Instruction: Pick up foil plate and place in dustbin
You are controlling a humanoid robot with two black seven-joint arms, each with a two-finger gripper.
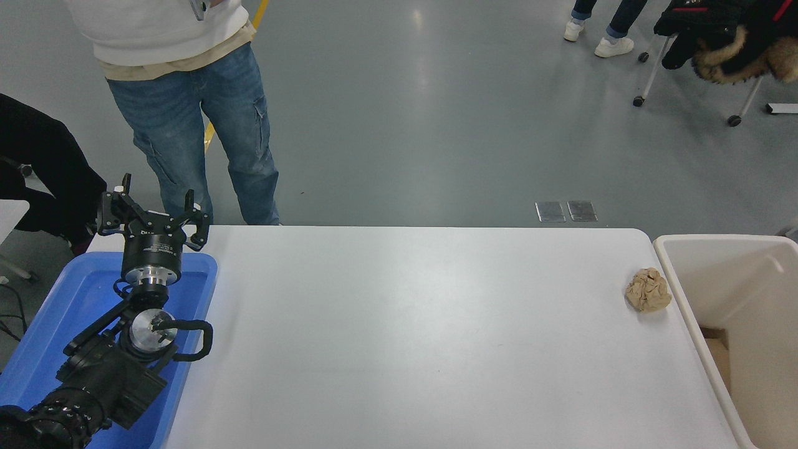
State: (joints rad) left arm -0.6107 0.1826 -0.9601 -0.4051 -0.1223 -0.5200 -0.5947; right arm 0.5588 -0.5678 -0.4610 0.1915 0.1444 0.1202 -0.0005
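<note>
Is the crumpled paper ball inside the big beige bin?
No, the paper ball sits on the white table, just left of the dustbin rim.
</note>
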